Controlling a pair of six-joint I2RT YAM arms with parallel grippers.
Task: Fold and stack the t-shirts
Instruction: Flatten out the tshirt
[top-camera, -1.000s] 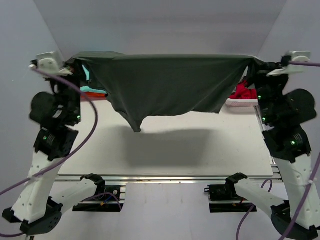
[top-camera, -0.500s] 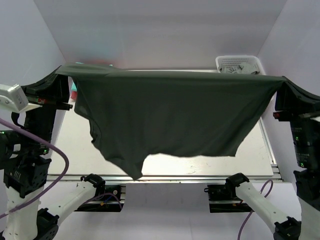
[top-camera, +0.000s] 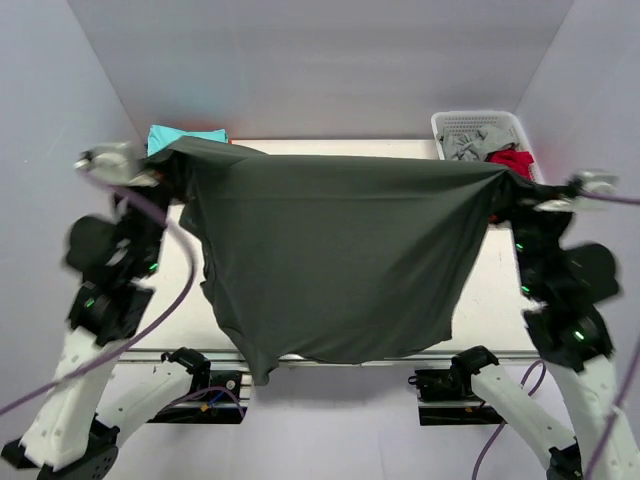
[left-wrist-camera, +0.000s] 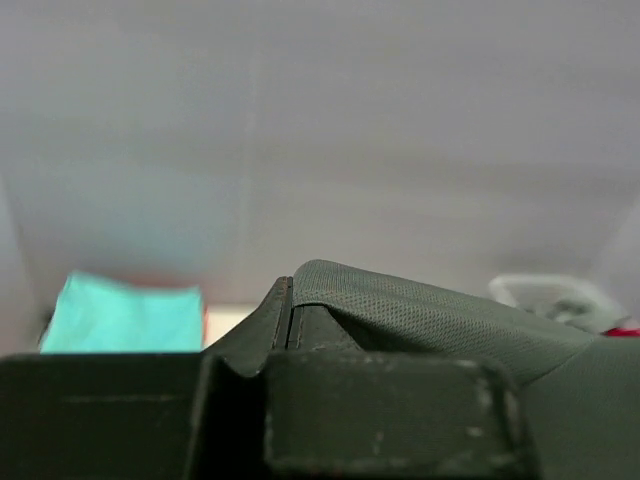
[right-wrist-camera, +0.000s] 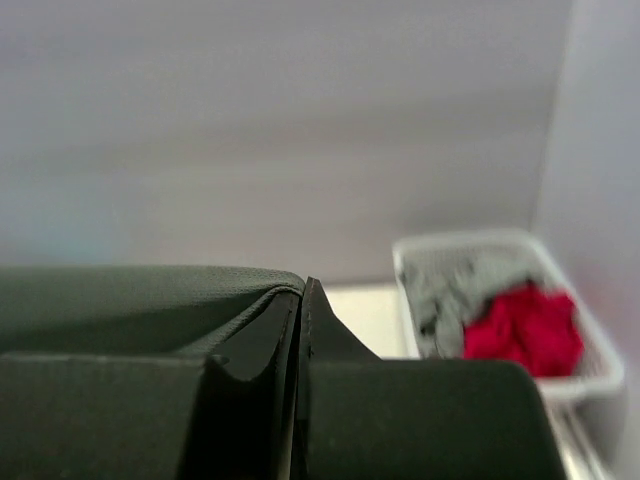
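A dark charcoal grey t-shirt (top-camera: 335, 260) hangs spread wide in the air between my two arms, its lower edge over the table's near edge. My left gripper (top-camera: 168, 160) is shut on its left top corner; the cloth drapes over the closed fingers in the left wrist view (left-wrist-camera: 400, 305). My right gripper (top-camera: 510, 185) is shut on the right top corner, with cloth over the left finger (right-wrist-camera: 150, 290). A folded teal t-shirt (top-camera: 185, 134) lies at the back left. Light grey (top-camera: 465, 143) and red (top-camera: 512, 160) t-shirts lie in the basket.
A white mesh basket (top-camera: 478, 122) stands at the back right corner of the white table (top-camera: 500, 290). An orange edge shows under the teal shirt in the left wrist view (left-wrist-camera: 205, 325). Grey walls close in the sides and back.
Both arms swung the stretched shirt toward the near edge and higher, then back again; the shirt now hangs lower and narrower than half a second ago. Both grips held.
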